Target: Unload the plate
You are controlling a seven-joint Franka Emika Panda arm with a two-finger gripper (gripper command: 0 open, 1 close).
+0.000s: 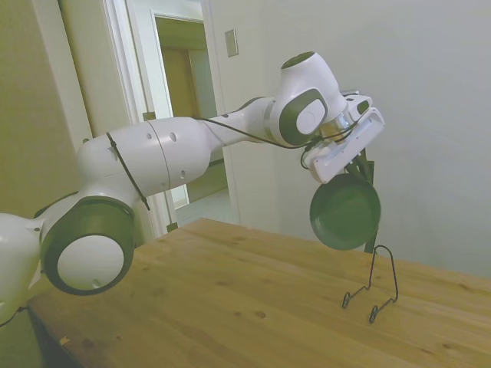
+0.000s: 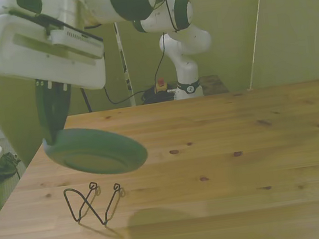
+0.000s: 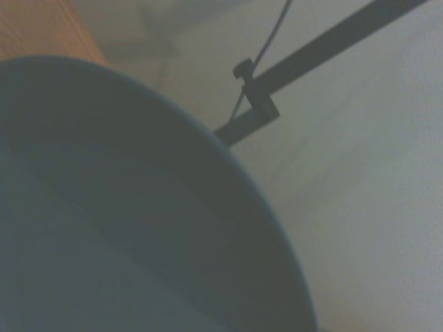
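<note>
The round dark green plate [image 1: 345,212] hangs in the air above the table, held by its upper rim in my gripper [image 1: 362,172], which is shut on it. In the front view the plate [image 2: 96,151] tilts under the gripper [image 2: 54,122] at the front view's left, above and slightly behind the thin black wire stand [image 2: 93,202]. The stand [image 1: 374,285] sits on the table just below the plate, with nothing in it and a clear gap between them. Up close, the wrist view is mostly filled by the plate [image 3: 124,228].
The wooden table [image 2: 223,164] stretches wide toward the front view's right. A pale wall [image 1: 437,115] rises behind the table's far edge in the side view, and an open doorway [image 1: 188,100] stands behind the arm.
</note>
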